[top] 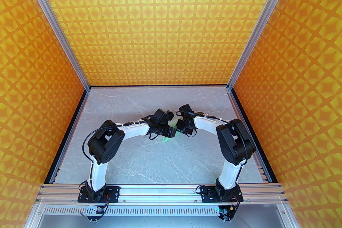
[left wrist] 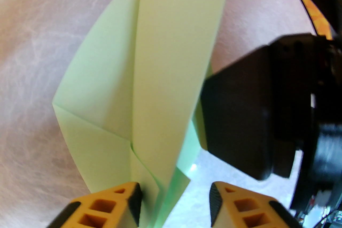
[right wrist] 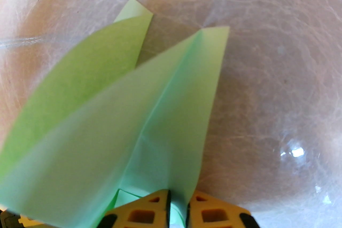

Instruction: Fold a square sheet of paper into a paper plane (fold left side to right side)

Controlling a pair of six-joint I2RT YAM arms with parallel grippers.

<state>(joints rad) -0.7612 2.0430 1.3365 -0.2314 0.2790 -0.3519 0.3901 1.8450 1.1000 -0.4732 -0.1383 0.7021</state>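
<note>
The pale mint-green sheet of paper (left wrist: 165,61) is creased into a long, pointed, plane-like shape with two flaps standing up from a centre crease, held above the table. My right gripper (right wrist: 177,205) is shut on the paper's (right wrist: 171,120) lower fold, and its black body (left wrist: 253,114) sits close on the right in the left wrist view. My left gripper (left wrist: 175,192) has its yellow fingers (left wrist: 128,200) apart, with the paper's narrow end passing between them. From above, both grippers (top: 172,132) (top: 179,130) meet mid-table, and a green tip of the paper (top: 167,139) pokes out below them.
The grey marbled table (top: 160,162) lies beneath. Orange patterned walls (top: 40,88) enclose it on three sides. An aluminium rail (top: 160,190) carrying the arm bases runs along the near edge. Both arms arch inward toward the centre.
</note>
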